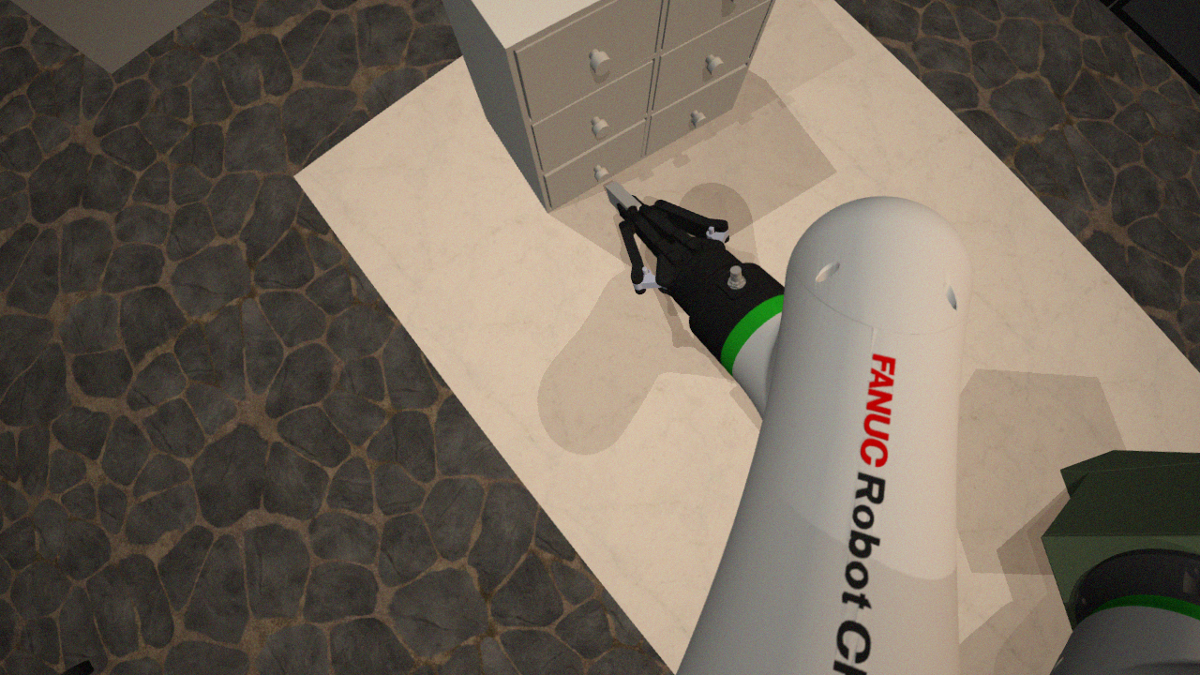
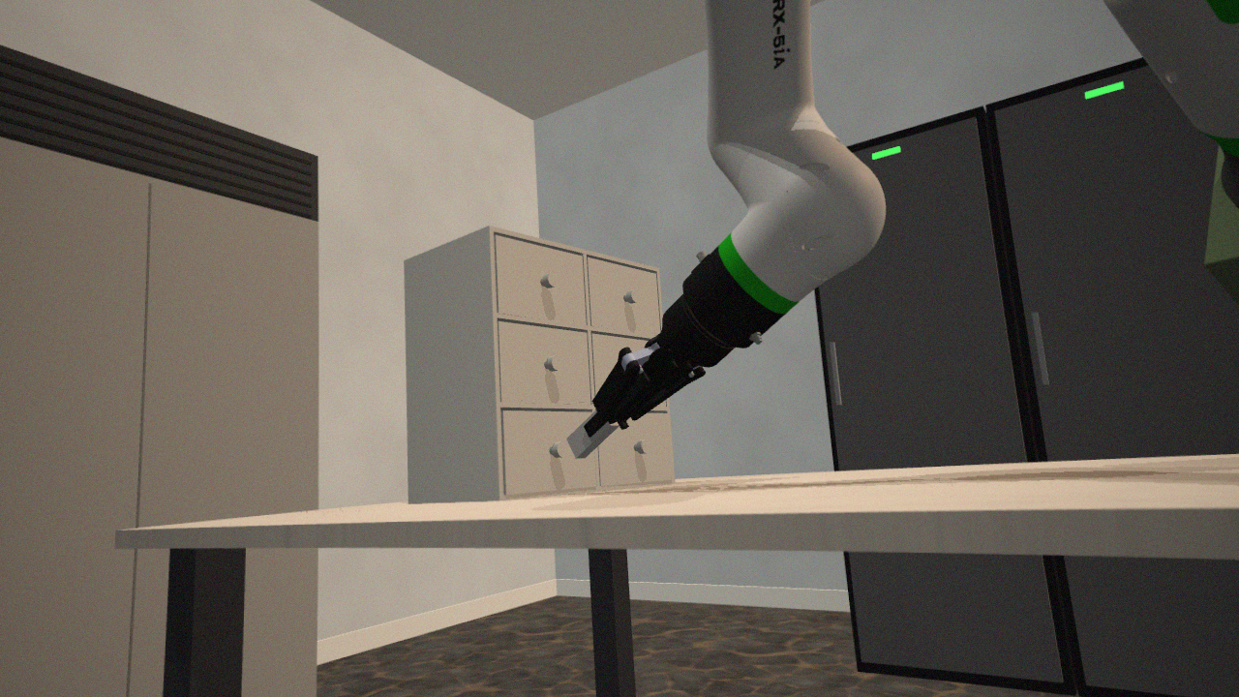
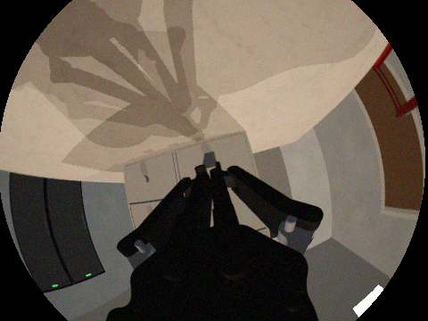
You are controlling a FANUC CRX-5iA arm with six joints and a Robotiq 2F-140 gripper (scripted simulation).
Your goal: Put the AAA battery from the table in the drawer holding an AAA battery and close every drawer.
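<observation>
The small beige chest (image 1: 621, 83) stands at the far end of the table, with six drawers in two columns. All of them look pushed in. My gripper (image 1: 613, 191) is shut with nothing between the fingers. Its tips point at the bottom left drawer and sit a short way in front of that drawer's knob (image 1: 600, 172). In the side view the gripper (image 2: 580, 445) slants down towards that knob (image 2: 554, 449), above the table top. The wrist view shows the shut fingers (image 3: 209, 160) in front of the chest (image 3: 178, 175). No AAA battery shows in any view.
My white arm (image 1: 839, 436) covers much of the near table. A green base block (image 1: 1124, 520) sits at the near right. The table's left edge (image 1: 419, 319) runs close to the chest. Dark cabinets (image 2: 996, 389) stand behind the table.
</observation>
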